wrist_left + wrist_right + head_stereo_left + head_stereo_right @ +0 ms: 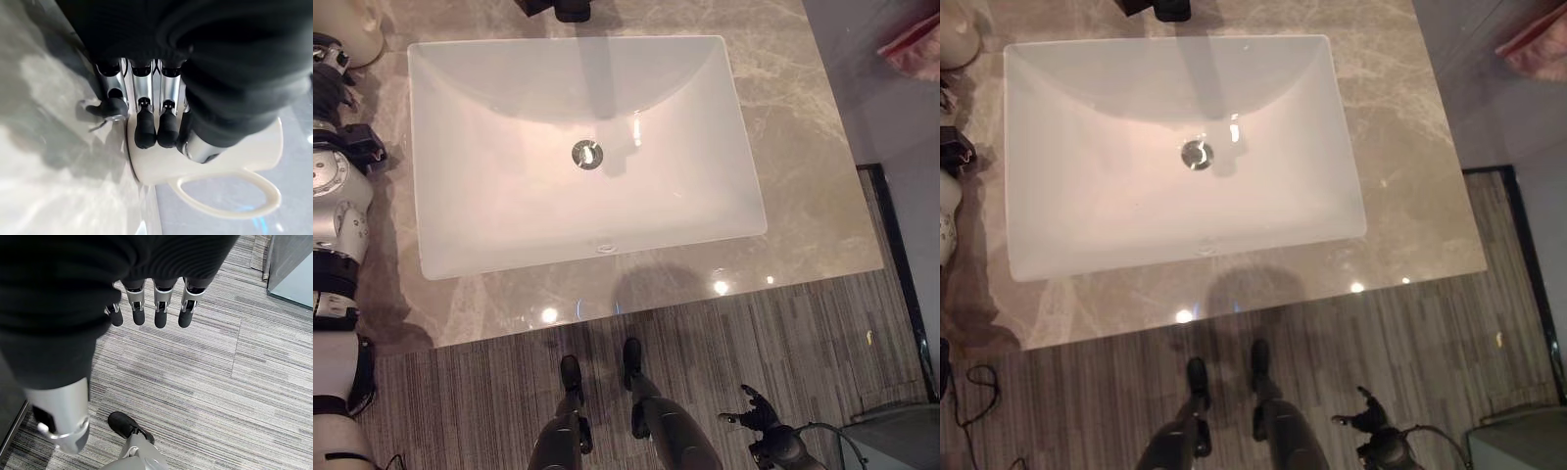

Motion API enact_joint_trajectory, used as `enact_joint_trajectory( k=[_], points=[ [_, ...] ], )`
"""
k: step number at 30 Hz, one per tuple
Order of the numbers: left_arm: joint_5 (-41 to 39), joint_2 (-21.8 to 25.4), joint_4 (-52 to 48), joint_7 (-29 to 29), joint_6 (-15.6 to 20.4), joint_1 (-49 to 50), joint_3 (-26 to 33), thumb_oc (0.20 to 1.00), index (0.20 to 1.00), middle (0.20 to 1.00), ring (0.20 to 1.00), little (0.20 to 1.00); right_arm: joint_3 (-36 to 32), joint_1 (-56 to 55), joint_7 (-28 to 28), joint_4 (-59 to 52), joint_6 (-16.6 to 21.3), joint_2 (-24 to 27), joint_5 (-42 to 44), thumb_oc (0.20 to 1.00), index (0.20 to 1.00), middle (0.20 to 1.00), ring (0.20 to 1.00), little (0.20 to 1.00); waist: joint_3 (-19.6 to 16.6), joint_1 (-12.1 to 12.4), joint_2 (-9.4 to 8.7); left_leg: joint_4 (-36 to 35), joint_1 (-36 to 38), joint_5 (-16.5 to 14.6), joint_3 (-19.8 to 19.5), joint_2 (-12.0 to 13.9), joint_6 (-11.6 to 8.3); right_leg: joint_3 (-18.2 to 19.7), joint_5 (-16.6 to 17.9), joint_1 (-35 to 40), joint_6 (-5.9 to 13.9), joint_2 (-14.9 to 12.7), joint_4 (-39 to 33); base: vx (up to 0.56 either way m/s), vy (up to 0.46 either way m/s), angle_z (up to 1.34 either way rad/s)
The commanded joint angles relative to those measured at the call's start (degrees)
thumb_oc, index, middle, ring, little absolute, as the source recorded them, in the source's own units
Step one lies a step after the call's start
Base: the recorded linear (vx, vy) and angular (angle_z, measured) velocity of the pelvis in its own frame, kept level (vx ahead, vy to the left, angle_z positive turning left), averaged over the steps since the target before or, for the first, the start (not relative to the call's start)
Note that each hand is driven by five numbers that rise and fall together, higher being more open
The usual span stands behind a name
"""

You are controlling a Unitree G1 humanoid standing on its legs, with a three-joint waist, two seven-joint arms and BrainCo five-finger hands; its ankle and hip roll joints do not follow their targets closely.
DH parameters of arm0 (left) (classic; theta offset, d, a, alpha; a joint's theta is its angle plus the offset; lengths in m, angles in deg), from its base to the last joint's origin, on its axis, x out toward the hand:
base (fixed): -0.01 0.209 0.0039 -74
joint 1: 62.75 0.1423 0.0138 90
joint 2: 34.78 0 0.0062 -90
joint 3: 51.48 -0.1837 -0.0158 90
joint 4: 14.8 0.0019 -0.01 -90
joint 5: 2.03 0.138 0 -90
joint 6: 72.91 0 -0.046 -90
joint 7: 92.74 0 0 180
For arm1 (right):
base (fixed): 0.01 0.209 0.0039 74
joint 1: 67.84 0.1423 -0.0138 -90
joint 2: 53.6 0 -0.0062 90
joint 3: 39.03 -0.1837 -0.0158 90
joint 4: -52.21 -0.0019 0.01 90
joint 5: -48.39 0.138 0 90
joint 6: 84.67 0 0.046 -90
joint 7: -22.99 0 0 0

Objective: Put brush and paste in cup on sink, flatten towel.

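Note:
A cream cup (215, 161) with a loop handle stands on the marble counter at the sink's far left corner, and shows as a cream shape (354, 27) in the left eye view. My left hand (146, 127) is shut beside it, with the fingers and the thumb both on the same side of the cup. My right hand (756, 411) hangs low over the striped floor at the lower right. Its fingers (161, 313) are straight and hold nothing.
A white rectangular sink (509, 266) with a metal drain (587, 154) is set in the beige marble counter (803, 196). A black faucet (558, 8) stands at its far edge. A pink thing (913, 49) lies far right. A grey box (901, 441) stands on the floor.

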Motion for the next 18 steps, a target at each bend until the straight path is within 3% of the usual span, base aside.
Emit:
enact_joint_trajectory(
  k=[1,6,11,14,18],
  points=[
    [-0.3,1.5,7.2,-1.0,-1.0,-2.8,-4.4,0.2,0.2,0.2,0.2,0.2,0.3,0.7,-0.3,0.4,0.7,2.9,2.2,1.0,1.0,1.0,1.0,1.0,-1.8,0.0,2.53,0.0,-0.3,0.7,-4.7,4.0,-3.05,-1.6,-3.0,3.8,6.01,-3.6,-0.1,0.0,0.024,-0.05],
    [-0.1,1.3,8.5,-1.5,-0.7,-5.3,-5.1,0.2,0.2,0.2,0.2,0.2,1.0,0.9,-0.2,0.0,1.0,2.4,2.4,1.0,1.0,1.0,1.0,1.0,-1.6,0.0,2.26,0.0,-0.5,0.7,-4.6,3.8,-2.92,-1.3,-2.5,3.6,6.25,-3.9,-0.1,-0.01,0.018,-0.05],
    [0.8,-0.4,2.1,-2.9,0.6,-0.1,-2.0,0.2,0.2,0.2,0.2,0.2,1.1,0.0,0.0,1.2,0.7,1.7,1.4,1.0,1.0,1.0,1.0,1.0,-1.3,0.6,2.42,0.0,0.4,0.5,-5.2,3.4,-2.63,-1.9,-2.8,4.9,6.03,-4.2,-0.1,0.0,0.0,0.0],
    [1.9,-1.4,-6.9,-4.0,2.4,7.4,2.4,0.2,0.2,0.2,0.2,0.2,0.1,-0.3,-0.2,1.8,0.3,0.8,1.1,1.0,1.0,1.0,1.0,1.0,-1.4,1.4,2.25,0.0,1.7,0.0,-5.6,2.9,-2.41,-2.3,-3.2,6.5,5.75,-4.6,-0.1,0.01,-0.002,0.01],
    [6.3,-5.9,-23.3,-4.8,4.6,28.7,15.4,0.2,0.2,0.2,0.2,0.2,-3.0,-2.0,0.1,2.9,-0.2,-0.4,-0.5,1.0,1.0,1.0,1.0,1.0,-2.4,3.5,1.86,0.0,6.4,-1.8,-6.4,1.7,-1.99,-3.3,-4.3,11.8,5.37,-5.3,-0.1,0.09,0.002,0.09]
  ],
)
